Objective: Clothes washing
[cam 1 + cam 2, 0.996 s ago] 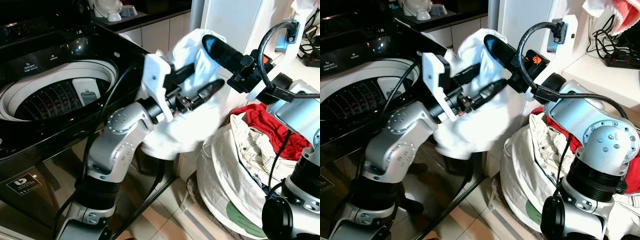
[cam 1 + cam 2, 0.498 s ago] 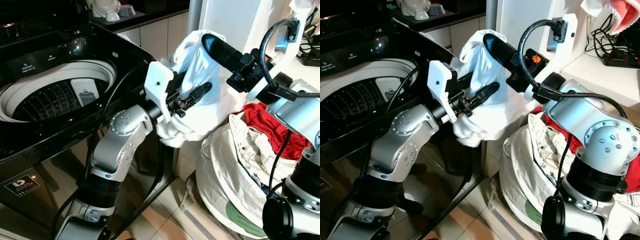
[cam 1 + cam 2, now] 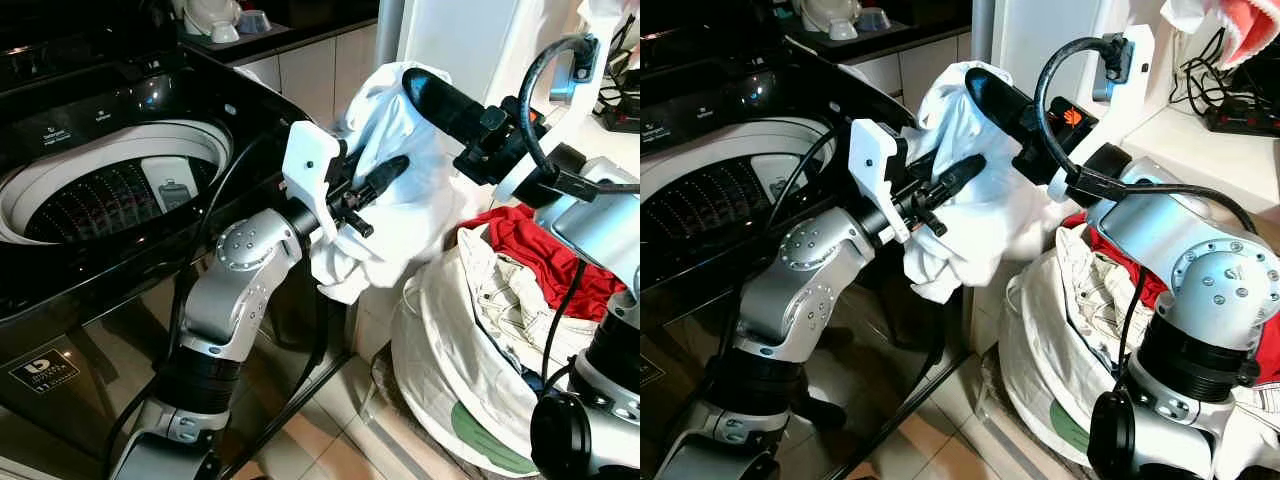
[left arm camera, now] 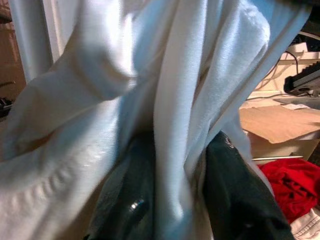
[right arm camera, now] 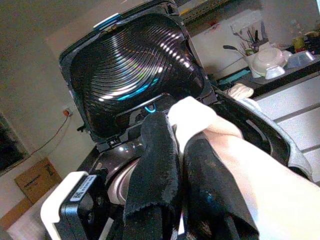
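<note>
We are only partway through the wash. Our right gripper (image 3: 420,88) pinches the soft white cloth (image 3: 400,190), the left gripper's fingers still apart around its folds. The cloth hangs in the air between the black top-loading washing machine (image 3: 130,130) and the pale cloth laundry bag (image 3: 470,370). The machine's round drum (image 3: 110,195) looks empty, its lid up. The bag holds a red garment (image 3: 530,250) and pale striped clothes (image 3: 510,300), so we think lots is left.
</note>
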{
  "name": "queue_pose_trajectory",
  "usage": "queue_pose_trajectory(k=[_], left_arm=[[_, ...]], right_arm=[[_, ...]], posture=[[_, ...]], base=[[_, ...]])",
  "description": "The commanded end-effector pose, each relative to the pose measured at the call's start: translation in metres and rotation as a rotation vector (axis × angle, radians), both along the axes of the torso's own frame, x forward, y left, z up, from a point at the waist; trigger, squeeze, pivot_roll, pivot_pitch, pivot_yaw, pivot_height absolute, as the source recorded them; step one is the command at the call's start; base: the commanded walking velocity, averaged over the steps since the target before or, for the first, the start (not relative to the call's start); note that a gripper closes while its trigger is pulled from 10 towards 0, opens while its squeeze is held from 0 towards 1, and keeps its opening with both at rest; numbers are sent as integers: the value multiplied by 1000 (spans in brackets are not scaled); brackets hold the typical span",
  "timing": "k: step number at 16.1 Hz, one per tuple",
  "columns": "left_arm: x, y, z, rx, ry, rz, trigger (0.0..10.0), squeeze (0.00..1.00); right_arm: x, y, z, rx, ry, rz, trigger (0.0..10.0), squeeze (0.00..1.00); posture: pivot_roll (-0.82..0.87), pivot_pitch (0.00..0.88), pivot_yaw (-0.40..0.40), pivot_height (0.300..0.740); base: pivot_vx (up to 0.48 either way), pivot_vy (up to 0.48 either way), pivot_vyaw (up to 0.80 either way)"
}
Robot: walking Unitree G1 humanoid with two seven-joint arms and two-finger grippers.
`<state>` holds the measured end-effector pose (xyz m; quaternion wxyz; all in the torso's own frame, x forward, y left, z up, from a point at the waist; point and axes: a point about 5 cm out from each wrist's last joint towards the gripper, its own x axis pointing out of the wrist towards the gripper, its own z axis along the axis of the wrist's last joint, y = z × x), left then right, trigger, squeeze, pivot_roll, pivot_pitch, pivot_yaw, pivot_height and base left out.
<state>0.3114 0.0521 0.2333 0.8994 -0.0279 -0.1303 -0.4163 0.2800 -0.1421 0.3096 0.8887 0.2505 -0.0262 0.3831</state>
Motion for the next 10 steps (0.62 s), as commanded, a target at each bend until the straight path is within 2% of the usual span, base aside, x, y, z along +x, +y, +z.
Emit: queue_pose_trajectory(k=[1, 8, 9, 10], left_arm=[[5, 4, 3, 4, -6, 29, 0, 0], [15, 18, 7, -21, 3, 116, 0, 0], [20, 27, 12, -20, -4, 172, 0, 0], [22, 30, 14, -20, -9, 192, 0, 0]], right_arm=[[-5, 3, 12, 13, -57, 19, 0, 0], [-4, 3, 12, 9, -56, 7, 0, 0], [-3, 2, 12, -3, -59, 1, 4510, 0], [-3, 2, 12, -8, -61, -1, 4510, 0]], posture=[[-107, 0, 14, 740], [-105, 0, 18, 740], [-105, 0, 18, 740], [-105, 0, 18, 740]], base=[[0, 0, 0], [0, 0, 0], [0, 0, 0], [0, 0, 0]])
